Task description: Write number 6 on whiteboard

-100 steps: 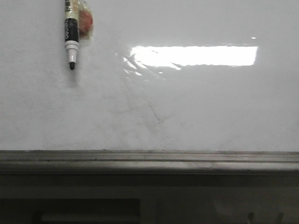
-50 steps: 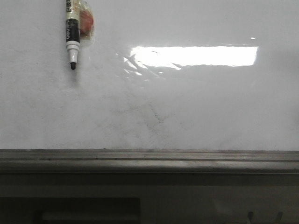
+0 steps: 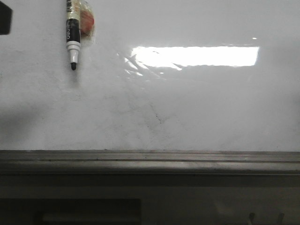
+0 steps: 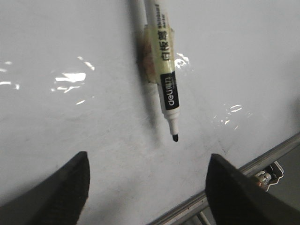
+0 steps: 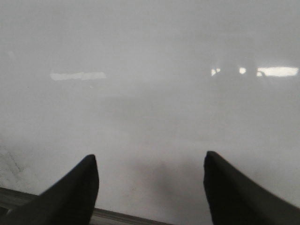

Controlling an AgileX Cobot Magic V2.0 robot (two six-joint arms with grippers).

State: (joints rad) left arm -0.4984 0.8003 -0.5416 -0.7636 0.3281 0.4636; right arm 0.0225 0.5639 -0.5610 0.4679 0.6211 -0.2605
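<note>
The whiteboard (image 3: 197,108) fills the front view, glossy white with faint grey smudges and a bright light reflection. No drawn number 6 shows on it. A black-and-white marker (image 3: 71,33) hangs tip down at the upper left, stuck with yellowish tape and a red piece. In the left wrist view the marker (image 4: 166,79) lies ahead of my left gripper (image 4: 147,161), which is open and empty, apart from it. A dark corner of the left arm (image 3: 4,18) shows at the front view's left edge. My right gripper (image 5: 150,161) is open and empty, facing bare board (image 5: 150,84).
A grey metal rail (image 3: 150,161) runs along the board's lower edge, with a dark tray and frame below. The rail also shows in the left wrist view (image 4: 262,161) and the right wrist view (image 5: 18,197).
A dark part of the left arm has come into the front view at the upper left edge, and a shadow has spread over the board's lower left. The marker has not moved.
</note>
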